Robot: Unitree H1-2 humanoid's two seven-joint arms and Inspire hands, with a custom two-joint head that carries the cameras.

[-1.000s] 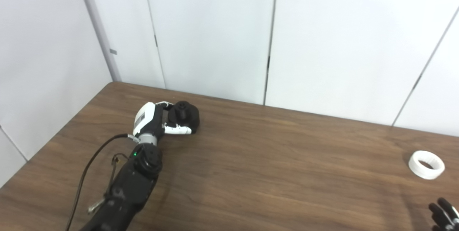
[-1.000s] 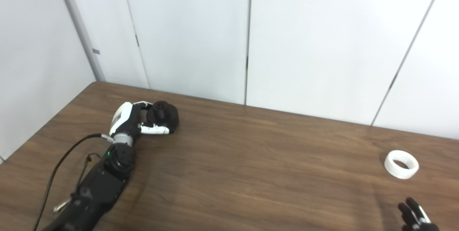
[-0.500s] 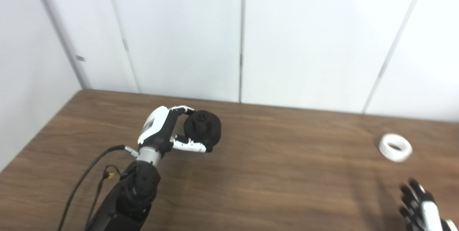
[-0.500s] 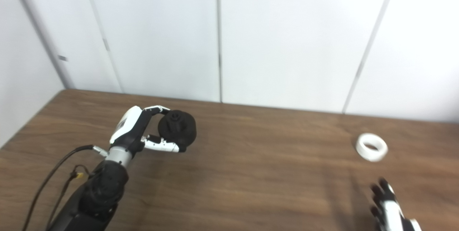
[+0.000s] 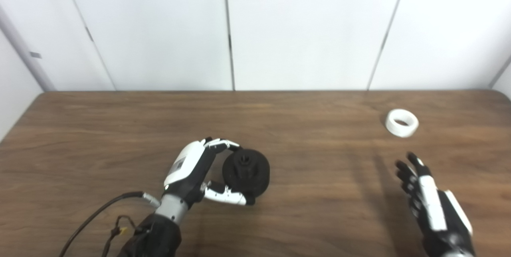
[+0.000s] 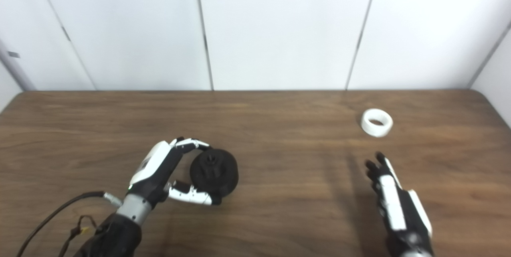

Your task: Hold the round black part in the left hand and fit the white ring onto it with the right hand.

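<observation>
The round black part (image 5: 246, 172) sits gripped in the left hand (image 5: 194, 171), fingers curled over its top, thumb under its near side — it has come off the far left corner and is now nearer the middle of the wooden table (image 5: 311, 193). The white ring (image 5: 401, 122) lies flat near the far right edge, untouched. The right hand (image 5: 429, 203) has stayed on the near side of it, fingers straight and spread, holding nothing — bare wood all between the hands.
</observation>
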